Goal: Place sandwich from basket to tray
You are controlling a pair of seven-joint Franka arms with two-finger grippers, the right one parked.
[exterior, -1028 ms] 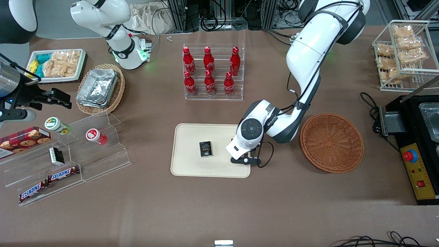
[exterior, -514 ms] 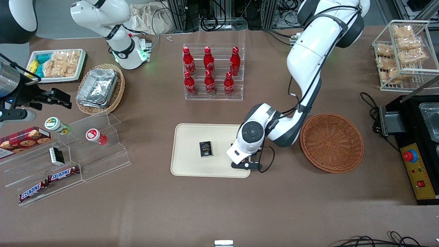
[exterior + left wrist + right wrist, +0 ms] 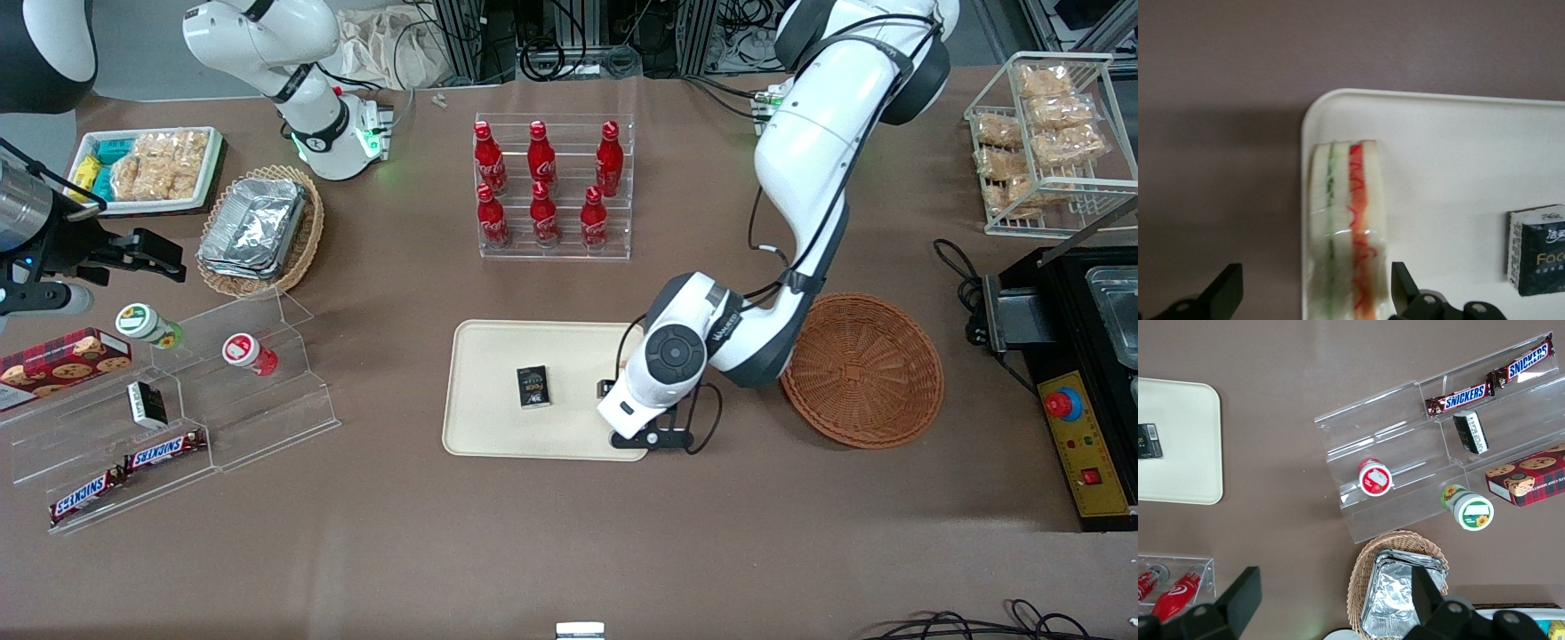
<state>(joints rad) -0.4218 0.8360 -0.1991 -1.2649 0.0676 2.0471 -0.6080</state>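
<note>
The gripper (image 3: 1315,300), fingers spread and released, hovers over the sandwich (image 3: 1346,227) at the tray (image 3: 498,356) edge, where a careless retreat could nudge it off.

Even bright overhead light, soft shadows under arms, wrist close-up slightly blurred

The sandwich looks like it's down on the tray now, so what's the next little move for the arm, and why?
Probably move the gripper away from the tray. The sandwich already lies on the tray beside its rim, the fingers stand open, clear of the bread, and the basket is empty, so only retreat remains.
</note>
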